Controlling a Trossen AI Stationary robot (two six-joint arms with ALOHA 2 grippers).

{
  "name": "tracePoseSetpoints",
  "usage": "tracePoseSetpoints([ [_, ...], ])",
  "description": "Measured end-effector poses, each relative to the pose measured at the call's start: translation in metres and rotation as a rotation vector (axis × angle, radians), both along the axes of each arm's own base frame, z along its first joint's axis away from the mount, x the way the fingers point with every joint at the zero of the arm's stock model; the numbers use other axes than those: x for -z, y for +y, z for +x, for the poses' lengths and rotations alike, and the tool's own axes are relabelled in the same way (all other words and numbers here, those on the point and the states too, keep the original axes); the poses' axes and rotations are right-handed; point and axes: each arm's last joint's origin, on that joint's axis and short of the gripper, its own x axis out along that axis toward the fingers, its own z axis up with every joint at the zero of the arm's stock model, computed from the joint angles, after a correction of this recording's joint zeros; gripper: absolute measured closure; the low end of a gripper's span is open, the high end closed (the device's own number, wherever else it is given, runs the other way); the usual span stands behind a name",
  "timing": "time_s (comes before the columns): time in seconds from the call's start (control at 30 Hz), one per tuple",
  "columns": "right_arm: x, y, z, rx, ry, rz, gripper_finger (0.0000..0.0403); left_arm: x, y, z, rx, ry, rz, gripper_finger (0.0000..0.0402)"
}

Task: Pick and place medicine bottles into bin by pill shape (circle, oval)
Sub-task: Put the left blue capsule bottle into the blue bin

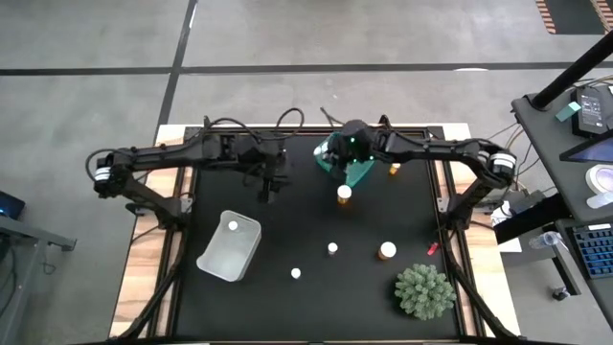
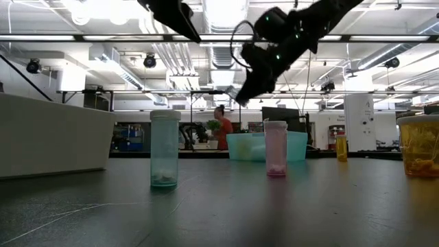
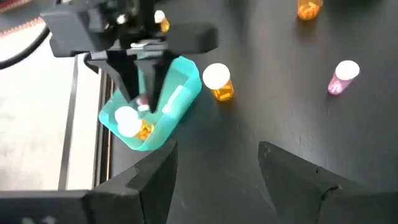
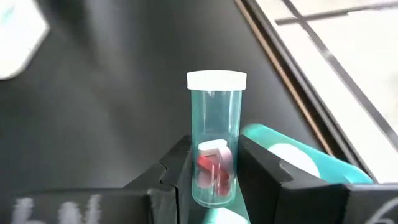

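Observation:
My right gripper (image 1: 334,159) is shut on a clear medicine bottle (image 4: 216,124) with a white cap and red and white pills, above the teal bin (image 1: 362,172) at the table's far middle. Other bottles lie in that bin (image 3: 127,121). My left gripper (image 1: 271,184) hangs open left of the bin, with nothing between its fingers. Loose bottles stand on the black mat: an amber one (image 1: 345,194) just before the bin, another amber one (image 1: 387,251), and two small ones (image 1: 332,248) (image 1: 296,273). One more amber bottle (image 1: 395,169) stands right of the bin. My right gripper pinches the clear bottle's lower body (image 4: 214,177) between its two fingers, one on each side. The fingers slant down from the table's right side. The capped end (image 4: 216,81) sticks out free of the fingers, and the bottle is lifted clear over the teal bin (image 4: 292,158).
A clear white bin (image 1: 230,247) sits at the near left with a white-capped bottle (image 1: 233,226) in it. A green spiky plant (image 1: 424,291) stands at the near right. A small red thing (image 1: 432,248) lies by the mat's right edge.

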Motion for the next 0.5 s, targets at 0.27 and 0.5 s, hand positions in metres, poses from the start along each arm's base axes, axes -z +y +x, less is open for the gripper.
tracePoseSetpoints([
  [0.27,0.031,-0.036,-0.030,0.108,-0.062,0.023,0.0303,0.009,-0.002,-0.017,-0.003,-0.126,0.016,0.0194],
  [0.5,0.033,-0.026,-0.028,-0.071,-0.399,0.068,0.0303,0.045,0.001,-0.013,-0.012,-0.312,0.037,0.0194],
])
